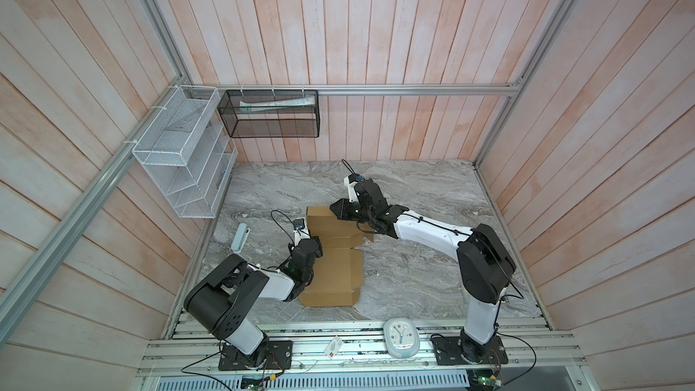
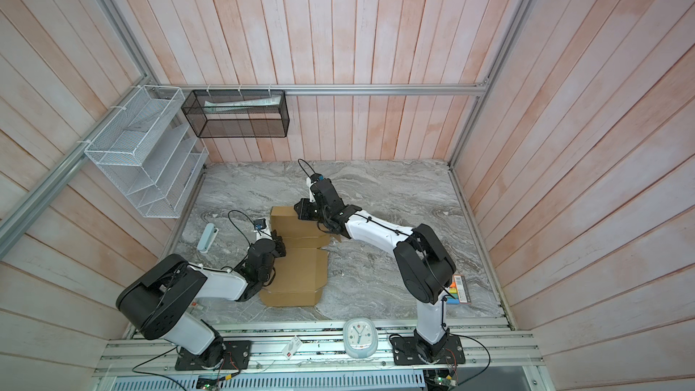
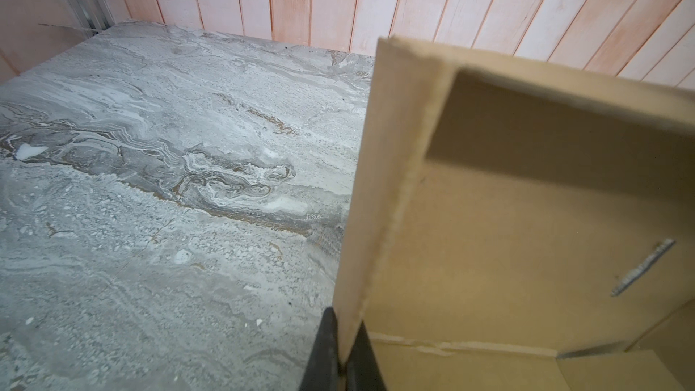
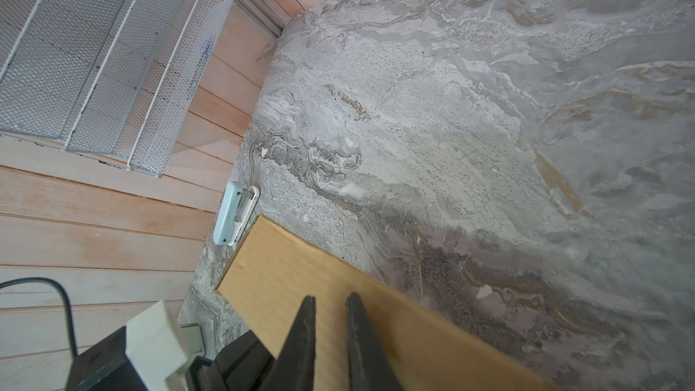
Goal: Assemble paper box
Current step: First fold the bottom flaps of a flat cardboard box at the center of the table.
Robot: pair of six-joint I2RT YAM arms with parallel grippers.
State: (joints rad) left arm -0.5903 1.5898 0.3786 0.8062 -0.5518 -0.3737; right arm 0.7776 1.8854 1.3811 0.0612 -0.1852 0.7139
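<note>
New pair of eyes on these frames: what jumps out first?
The brown box, half folded, mid-table. The left gripper pinches its raised side flap, and the right gripper, jaws slightly apart, sits at the far flap. A clock lies on the front rail.

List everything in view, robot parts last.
box: 1, brown, table centre, partly folded
table: 1, grey marble, cell floor
stapler: 1, pale blue, table's left edge
rack: 1, white mesh, left wall
basket: 1, black mesh, back wall, white item inside
clock: 1, white-blue, front rail
card: 1, white, front rail by clock
pack: 1, multicoloured, table's right edge
left gripper: 1, black, shut on box wall
right gripper: 1, black, slightly open, at box's far flap
</note>
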